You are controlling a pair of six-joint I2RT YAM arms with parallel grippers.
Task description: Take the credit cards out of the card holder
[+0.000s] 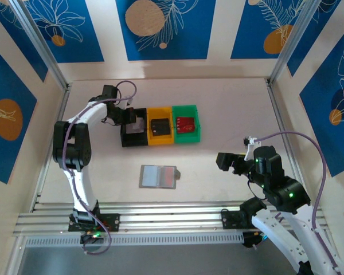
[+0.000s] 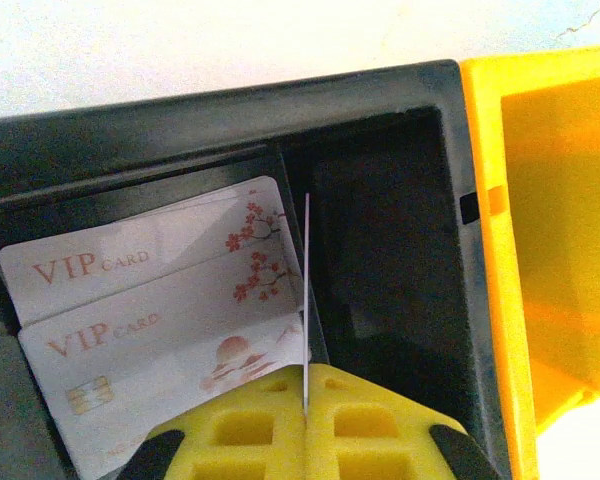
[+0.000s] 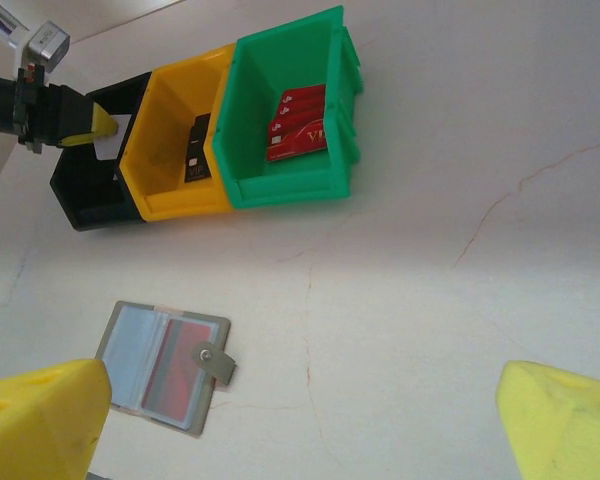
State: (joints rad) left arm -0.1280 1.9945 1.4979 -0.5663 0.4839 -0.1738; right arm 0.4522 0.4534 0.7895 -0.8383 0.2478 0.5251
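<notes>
Pale bench point(image 1: 229, 114) bears the card holder point(image 1: 158, 176), one red card point(image 3: 175, 372) left inside. Left fingers point(image 2: 250, 430) clench a white card point(image 3: 107, 148); right fingers point(image 3: 40, 410) hang released.

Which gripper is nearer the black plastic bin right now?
Left. The left gripper is over the black plastic bin, gripping a white card; the right gripper hangs open, far past the green plastic bin.

On the surface point(image 1: 229, 114), a left bin point(image 1: 126, 141), middle bin point(image 1: 151, 137) and right bin point(image 1: 196, 129) stand in a row, each with cards point(image 2: 150, 300) inside. The card holder point(image 1: 158, 176) lies open in front of them. The left gripper point(image 2: 306, 400), above the left bin, pinches one card point(image 2: 306, 300) edge-on
</notes>
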